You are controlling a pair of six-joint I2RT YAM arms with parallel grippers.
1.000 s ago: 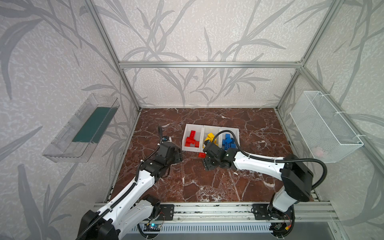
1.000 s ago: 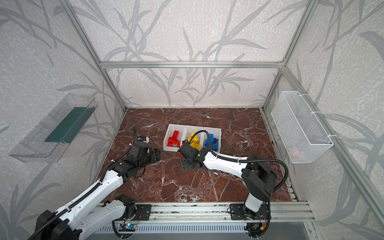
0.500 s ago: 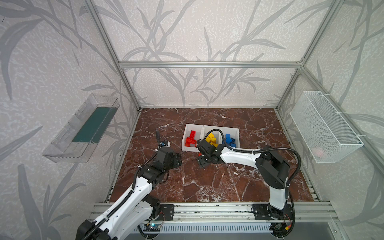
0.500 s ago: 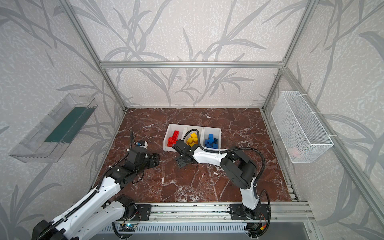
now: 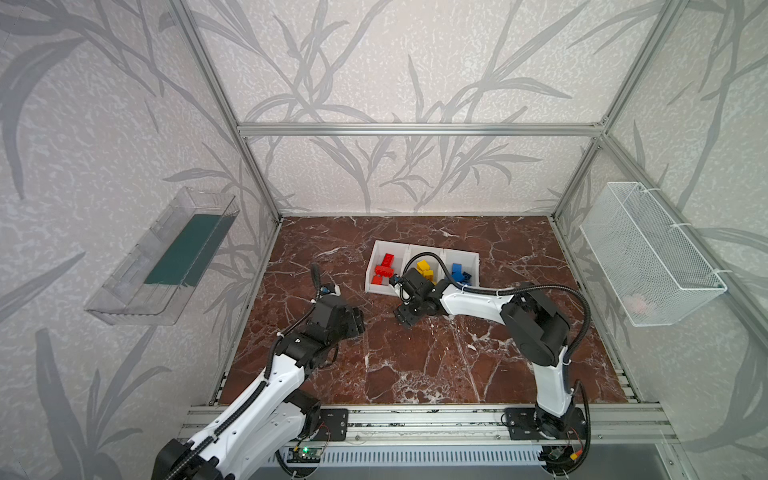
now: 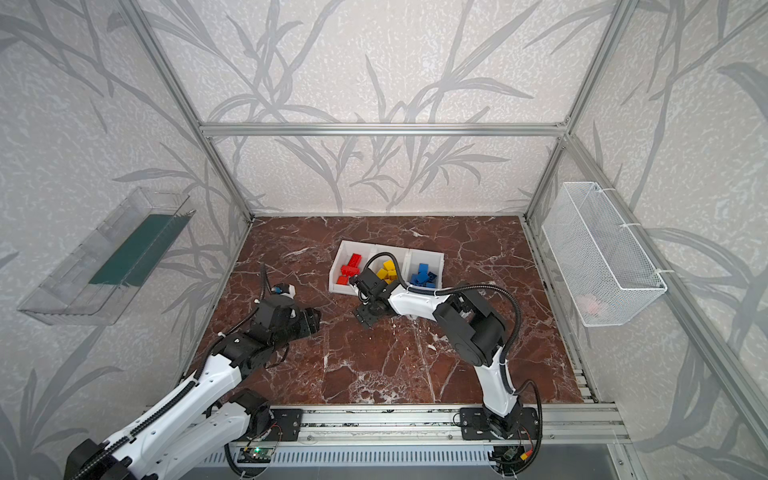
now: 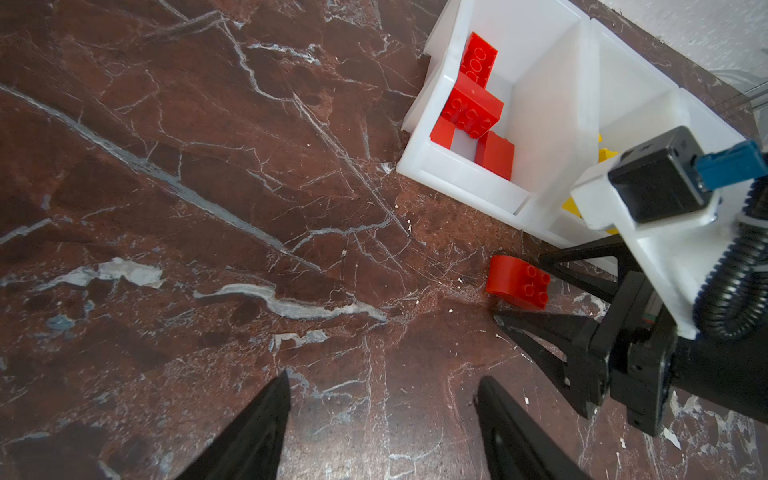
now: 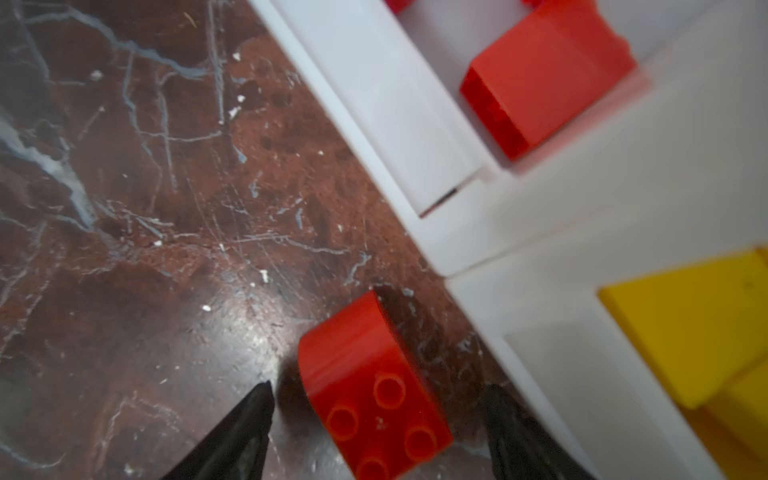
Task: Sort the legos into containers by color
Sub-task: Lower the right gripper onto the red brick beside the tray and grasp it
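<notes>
Right wrist view, loose red brick (image 8: pixel 357 353): on tabletop (image 8: pixel 145 249), just beside low front edge of containers (image 8: pixel 415 124).
Right tool (image 8: pixel 378 388): jaws wide, straddling brick, gripping nothing.
Left tool (image 7: pixel 382 377): jaws apart, empty, over open tabletop, well apart from brick.

The counter (image 7: pixel 208 208) looked like polished red-brown marble, glossy under the light but finely scratched. The loose red lego (image 8: pixel 374 390) was smooth, shiny plastic with moulded studs. The containers (image 7: pixel 548 104) were smooth white plastic with a soft sheen. The fingers (image 7: pixel 262 432) were matt black plastic. The basket (image 5: pixel 648 253) was white-coated wire mesh, and the frame (image 5: pixel 415 129) was brushed metal.
</notes>
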